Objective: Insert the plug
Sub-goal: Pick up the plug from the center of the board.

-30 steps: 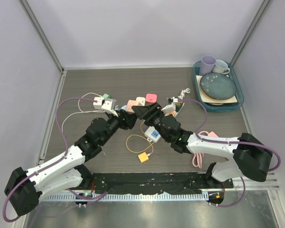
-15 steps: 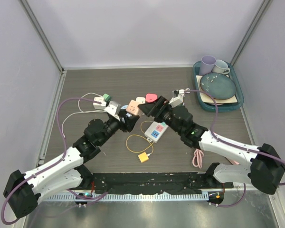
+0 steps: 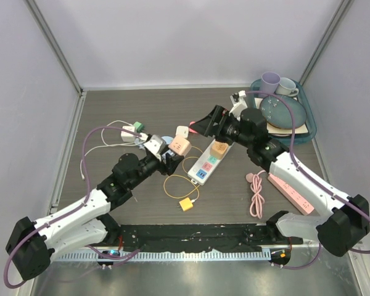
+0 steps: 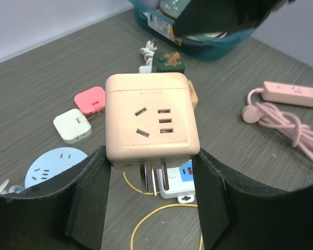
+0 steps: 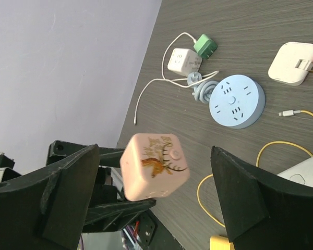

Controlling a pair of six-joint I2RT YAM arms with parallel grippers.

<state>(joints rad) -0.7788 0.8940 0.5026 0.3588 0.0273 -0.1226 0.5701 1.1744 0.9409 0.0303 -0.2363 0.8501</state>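
The plug is a pink cube adapter with three metal prongs pointing down. My left gripper is shut on its lower sides and holds it above the table. The top view has the cube in that gripper, just left of a white power strip that carries a tan cube. Part of the strip shows below the prongs. My right gripper hangs open and empty up and to the right of the cube. Its wrist view looks down on the deer-printed cube between spread fingers.
A teal tray of dishes stands at the back right. A pink power strip and its coiled cord lie at the right. A yellow cable, a round blue socket, a white charger and small adapters lie around.
My right gripper has opened, let go of the pink cube and pulled back up and to the right. The left gripper keeps the cube and has shifted slightly right.
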